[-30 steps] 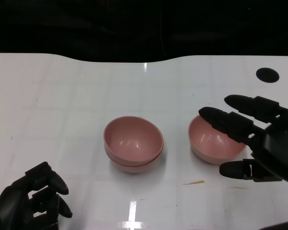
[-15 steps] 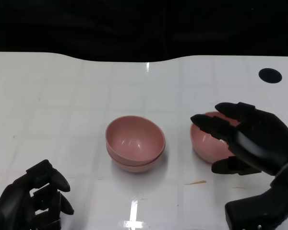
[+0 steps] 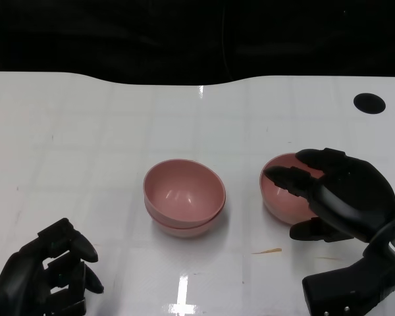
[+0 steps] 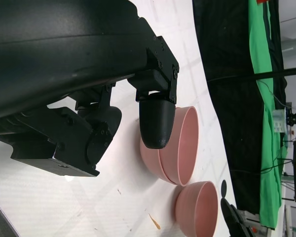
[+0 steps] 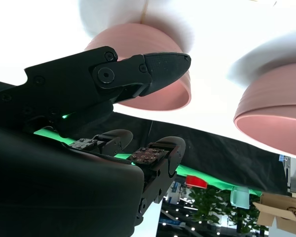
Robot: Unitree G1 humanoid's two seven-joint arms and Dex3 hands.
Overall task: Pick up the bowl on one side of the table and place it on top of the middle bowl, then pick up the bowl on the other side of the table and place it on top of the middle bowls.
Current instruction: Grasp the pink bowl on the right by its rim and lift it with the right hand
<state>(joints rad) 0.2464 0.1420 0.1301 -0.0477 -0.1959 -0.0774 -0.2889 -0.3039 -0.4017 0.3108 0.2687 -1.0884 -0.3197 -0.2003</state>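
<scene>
Two pink bowls nested as the middle stack [image 3: 184, 197] stand at the table's centre. A single pink bowl [image 3: 284, 195] sits on the table to their right. My right hand [image 3: 336, 194] hovers over this bowl, its fingers [image 3: 289, 178] spread above the rim and inside, its thumb [image 3: 314, 230] by the near outer wall. I see no firm grip on it. The right wrist view shows the thumb [image 5: 138, 69] next to the single bowl [image 5: 155, 96], with the stack [image 5: 276, 116] beyond. My left hand [image 3: 49, 273] stays at the near left, fingers curled, holding nothing.
A black round hole [image 3: 368, 102] marks the white table [image 3: 85, 145] at the far right. A small orange scrap [image 3: 266, 251] lies in front of the right bowl. A dark backdrop runs behind the table's far edge.
My right hand has come lower and further left onto the right bowl, fingers now over its inside. The bowls and my left hand have not moved.
</scene>
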